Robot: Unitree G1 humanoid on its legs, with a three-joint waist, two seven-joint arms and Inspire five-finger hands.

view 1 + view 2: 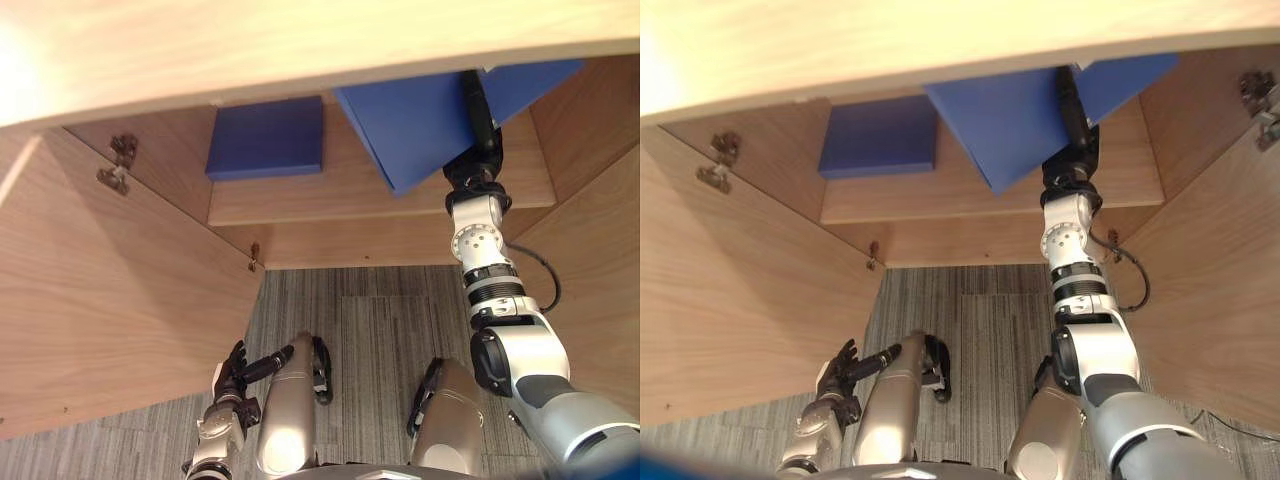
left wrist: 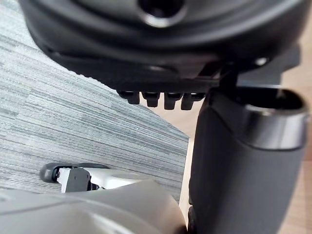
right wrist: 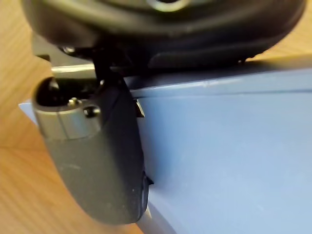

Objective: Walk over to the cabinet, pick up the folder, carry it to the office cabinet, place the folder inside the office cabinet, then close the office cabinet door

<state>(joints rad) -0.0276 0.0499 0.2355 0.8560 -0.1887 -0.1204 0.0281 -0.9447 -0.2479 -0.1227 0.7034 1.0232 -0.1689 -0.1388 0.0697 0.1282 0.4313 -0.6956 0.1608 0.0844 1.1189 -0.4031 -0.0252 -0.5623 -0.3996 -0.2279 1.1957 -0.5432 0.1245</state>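
Note:
A blue folder (image 1: pixel 420 125) is tilted inside the open wooden cabinet, with its lower corner over the shelf (image 1: pixel 330 205). My right hand (image 1: pixel 478 110) is shut on it: in the right wrist view the thumb (image 3: pixel 97 161) presses on the folder's (image 3: pixel 234 156) top face, and the fingers are hidden beneath. Whether the folder touches the shelf, I cannot tell. My left hand (image 1: pixel 232 378) hangs low beside the open left door, open and holding nothing.
A second blue folder (image 1: pixel 266 138) lies flat at the shelf's back left. The left door (image 1: pixel 120 300) and the right door (image 1: pixel 600 270) stand open on either side. The cabinet's top board (image 1: pixel 300 40) overhangs. Grey carpet (image 1: pixel 380 320) lies below.

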